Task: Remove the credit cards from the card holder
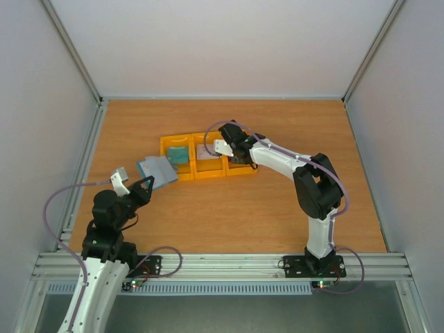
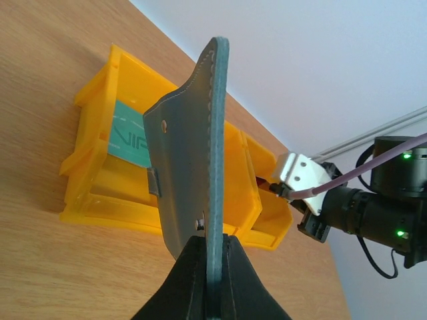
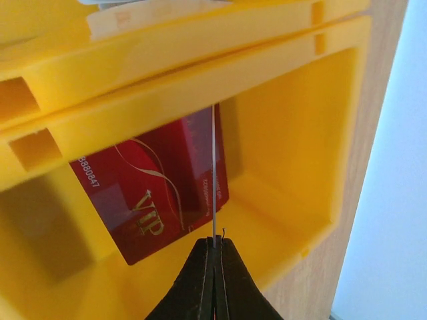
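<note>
The dusty-blue card holder (image 1: 157,170) is held up on edge at its lower rim by my left gripper (image 1: 144,186), which is shut on it; the left wrist view shows the card holder (image 2: 187,153) between the jaws of that gripper (image 2: 215,248). The teal-green card (image 1: 179,154) lies in the left yellow bin and also shows in the left wrist view (image 2: 127,137). The whitish card (image 1: 205,150) lies in the middle bin. The red card (image 3: 157,193) lies in the right bin. My right gripper (image 3: 214,243) hangs over that bin, shut on a thin card (image 3: 213,173) seen edge-on.
Three yellow bins (image 1: 186,177) stand in a row mid-table; their walls show in the left wrist view (image 2: 100,200) and the right wrist view (image 3: 287,133). The right arm (image 1: 316,187) reaches across from the right. Metal frame rails border the table.
</note>
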